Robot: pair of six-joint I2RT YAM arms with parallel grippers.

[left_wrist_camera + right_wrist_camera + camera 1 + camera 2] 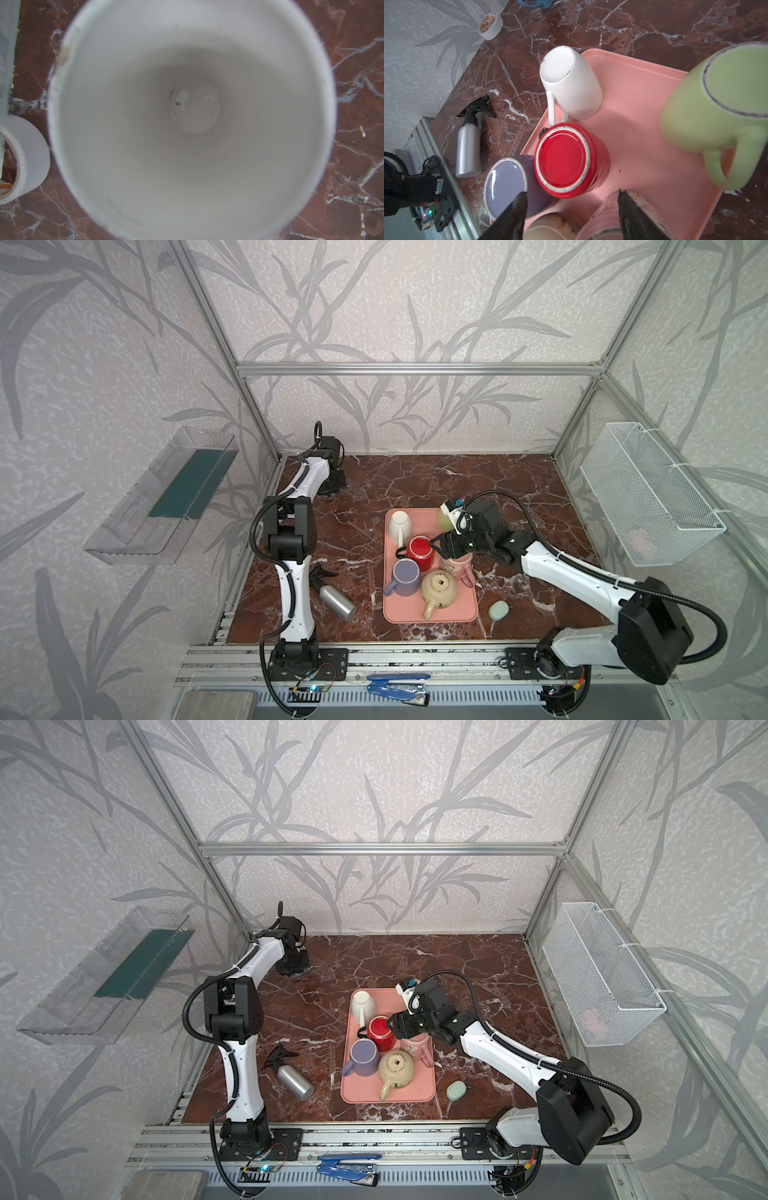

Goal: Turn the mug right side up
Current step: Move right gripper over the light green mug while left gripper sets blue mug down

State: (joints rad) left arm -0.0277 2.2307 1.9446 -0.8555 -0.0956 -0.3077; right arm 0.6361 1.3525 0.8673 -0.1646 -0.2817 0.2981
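Observation:
Several mugs stand upside down on a pink tray. Among them are a red mug, a white mug, a purple mug, a beige mug, a green mug and a pink mug. My right gripper hovers open just above the red mug's right edge and holds nothing. Its fingers straddle the gap between the purple and pink mugs. My left gripper points down at the back left corner, and its fingers are hidden. The left wrist view looks into a blue cup with a white inside.
A silver spray bottle lies left of the tray and a pale green oval to its right. A tape roll sits by the back left wall. A wire basket hangs on the right wall, a clear shelf on the left.

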